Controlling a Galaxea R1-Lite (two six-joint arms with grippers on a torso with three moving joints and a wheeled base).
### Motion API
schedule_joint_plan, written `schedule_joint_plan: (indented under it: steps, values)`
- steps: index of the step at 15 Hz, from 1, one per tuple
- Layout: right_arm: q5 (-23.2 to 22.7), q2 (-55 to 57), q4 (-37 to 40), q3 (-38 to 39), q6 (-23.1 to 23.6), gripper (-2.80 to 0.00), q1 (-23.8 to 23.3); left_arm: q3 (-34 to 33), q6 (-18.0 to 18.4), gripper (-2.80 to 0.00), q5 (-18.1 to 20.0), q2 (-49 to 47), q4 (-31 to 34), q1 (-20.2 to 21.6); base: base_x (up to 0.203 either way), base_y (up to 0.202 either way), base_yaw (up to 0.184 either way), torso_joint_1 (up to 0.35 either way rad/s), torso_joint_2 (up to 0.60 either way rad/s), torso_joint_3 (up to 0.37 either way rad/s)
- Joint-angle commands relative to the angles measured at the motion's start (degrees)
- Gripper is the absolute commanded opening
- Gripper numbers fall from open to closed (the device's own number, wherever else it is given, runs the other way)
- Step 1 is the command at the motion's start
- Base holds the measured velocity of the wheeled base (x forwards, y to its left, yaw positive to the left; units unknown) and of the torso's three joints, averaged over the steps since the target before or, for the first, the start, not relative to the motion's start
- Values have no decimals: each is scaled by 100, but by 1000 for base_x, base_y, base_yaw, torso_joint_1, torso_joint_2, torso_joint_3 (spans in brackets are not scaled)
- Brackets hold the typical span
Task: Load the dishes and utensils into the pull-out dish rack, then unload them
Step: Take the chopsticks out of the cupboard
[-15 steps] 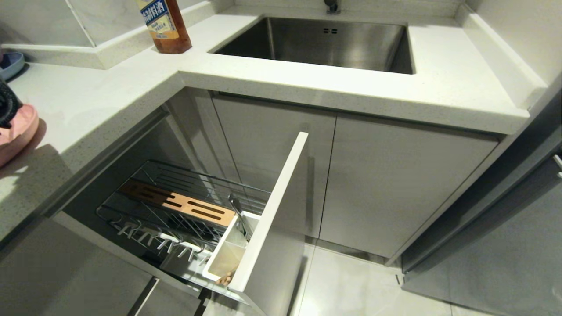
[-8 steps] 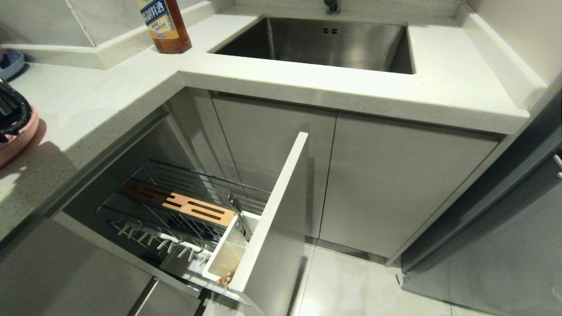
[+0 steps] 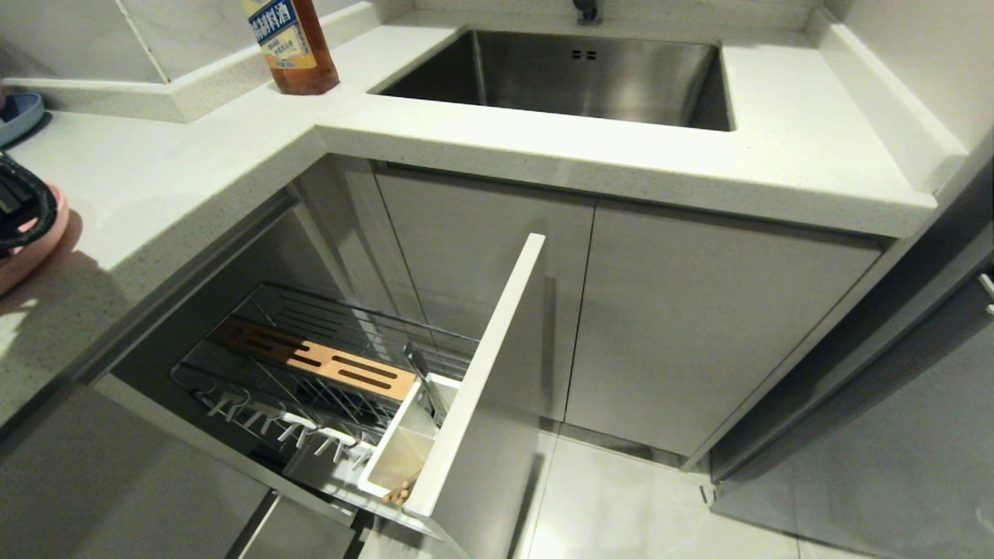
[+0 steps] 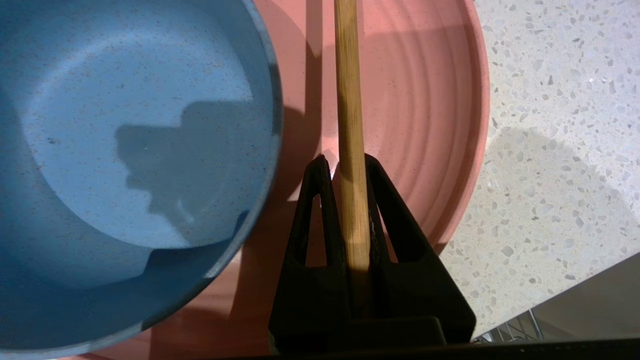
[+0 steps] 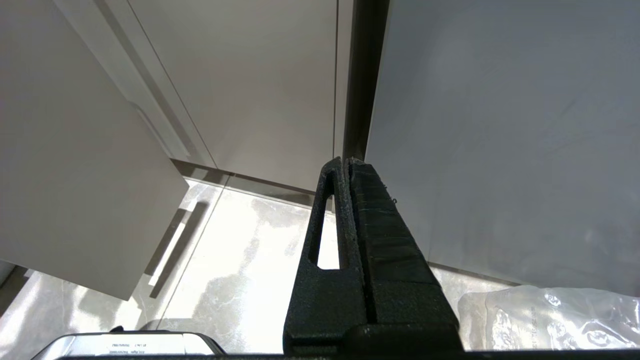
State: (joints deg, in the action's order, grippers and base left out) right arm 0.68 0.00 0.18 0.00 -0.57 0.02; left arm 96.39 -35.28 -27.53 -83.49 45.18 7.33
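My left gripper [image 4: 346,160] is shut on a light wooden chopstick [image 4: 347,75] that sticks out past the fingertips over the pale-pink plate [image 4: 430,100]. The light-blue bowl [image 4: 125,125] sits on that plate right beside the gripper. In the head view the left arm [image 3: 27,206] shows at the far left edge over the plate [image 3: 39,248]. The dish rack [image 3: 311,326] is pulled out below the counter, with its wooden strip [image 3: 311,359] and white utensil cup [image 3: 404,454]. A silver utensil handle [image 3: 419,373] stands in the cup. My right gripper [image 5: 346,162] is shut and empty, low over the floor.
The rack's pale front panel [image 3: 481,373] juts into the aisle. A brown sauce bottle [image 3: 291,46] and the steel sink [image 3: 575,74] are on the counter behind. A darker blue dish [image 3: 19,112] lies at the far left. A clear plastic bag [image 5: 550,320] lies on the floor.
The left arm has come a little further into the head view over the pink plate. The rack and the right arm have not moved.
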Motion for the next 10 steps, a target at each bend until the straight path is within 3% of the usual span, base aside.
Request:
schedule_joint_plan:
  steps: [1,2,3,10]
  values:
    - [2,0,-1,10,-3,-280,1,-8,-23,-280,-13,17,26,6,0,0,0,0,0,0]
    - [2,0,-1,15,-2,-280,0,-24,-23,-280,-7,17,26,6,0,0,0,0,0,0]
    - [2,0,-1,9,4,-280,6,-24,-23,-3,-7,17,26,-2,0,0,0,0,0,0]
    - [2,0,-1,9,-1,-280,6,90,-23,0,-7,26,26,-23,0,0,0,0,0,0]
